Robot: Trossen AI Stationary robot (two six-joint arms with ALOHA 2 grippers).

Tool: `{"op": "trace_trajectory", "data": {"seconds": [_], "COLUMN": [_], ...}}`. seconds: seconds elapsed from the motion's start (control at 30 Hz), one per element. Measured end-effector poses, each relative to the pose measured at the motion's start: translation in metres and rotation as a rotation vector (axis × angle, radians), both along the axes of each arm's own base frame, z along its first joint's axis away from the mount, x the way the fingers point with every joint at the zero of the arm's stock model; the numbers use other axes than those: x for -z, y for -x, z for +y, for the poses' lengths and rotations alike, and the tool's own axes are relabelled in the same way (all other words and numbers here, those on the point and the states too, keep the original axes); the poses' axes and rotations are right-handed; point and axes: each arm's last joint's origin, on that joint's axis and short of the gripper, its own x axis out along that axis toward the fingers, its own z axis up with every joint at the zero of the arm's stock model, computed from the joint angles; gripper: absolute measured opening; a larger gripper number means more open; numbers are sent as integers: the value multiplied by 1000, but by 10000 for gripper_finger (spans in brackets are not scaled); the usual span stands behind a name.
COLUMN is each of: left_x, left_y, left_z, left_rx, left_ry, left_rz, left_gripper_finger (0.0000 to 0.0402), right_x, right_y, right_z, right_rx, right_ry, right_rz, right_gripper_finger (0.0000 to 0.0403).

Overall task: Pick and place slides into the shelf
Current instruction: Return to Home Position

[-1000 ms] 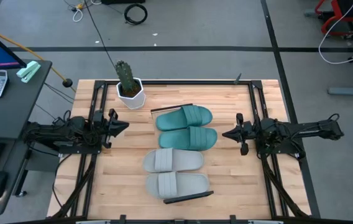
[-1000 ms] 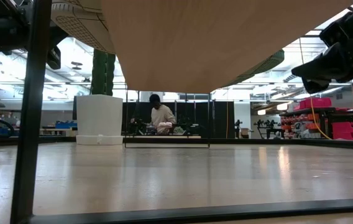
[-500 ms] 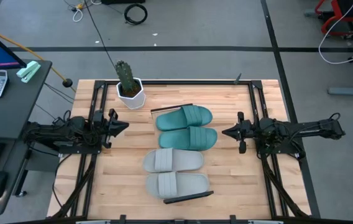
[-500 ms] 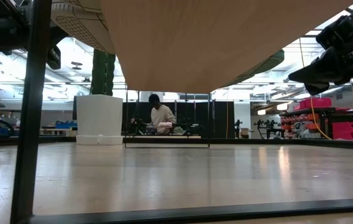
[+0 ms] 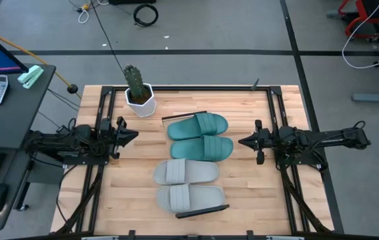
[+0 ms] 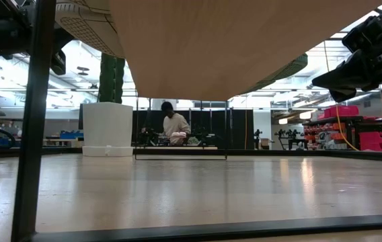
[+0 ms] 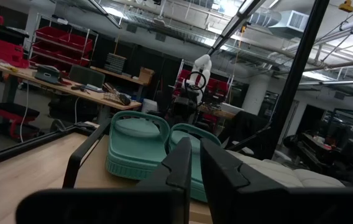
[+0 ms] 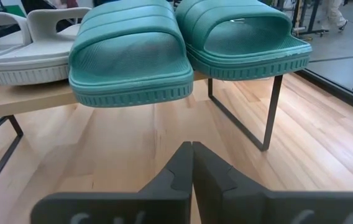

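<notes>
Four slides are all sitting on the shelf (image 6: 231, 47), lined up side by side in one row down the middle of the table (image 5: 256, 200). The two teal ones (image 5: 198, 125) (image 5: 203, 147) take the end of the row closer to the back edge. The two light grey ones (image 5: 186, 172) (image 5: 191, 197) take the end closer to the front edge. Each slide looks snug against its neighbour, and the teal pair overhangs the board a little on the side facing the right edge. The shelf itself is a raised pale board on thin black legs, and from table height you mostly see its underside. The left gripper (image 5: 135, 135) is parked over by the left edge, well apart from the shelf and pointed at the teal end of the row. Its fingers are pretty much together, with just a sliver of a gap and nothing between them. The right gripper (image 5: 242, 142) mirrors it at the right edge, roughly level with the second teal slide. Its two fingers are pressed tip to tip and holding nothing. A cactus in a white pot (image 5: 138, 93) stands at the back-left corner of the table. Way off in the room behind, a person (image 6: 174, 124) is standing at a workbench.
</notes>
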Motion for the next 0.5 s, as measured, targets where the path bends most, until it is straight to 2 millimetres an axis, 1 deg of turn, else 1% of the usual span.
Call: {"op": "trace_trajectory", "data": {"seconds": [0.3,0.5], "left_x": [0,0], "left_y": [0,0], "left_z": [0,0], "left_rx": [0,0], "left_ry": [0,0], "left_rz": [-1,0], "left_gripper_finger": [28,34], "right_x": [0,0], "right_y": [0,0], "right_z": [0,0], "right_rx": [-1,-1], "right_ry": [0,-1], "right_rz": [-1,-2], "right_gripper_finger": [14,16]}}
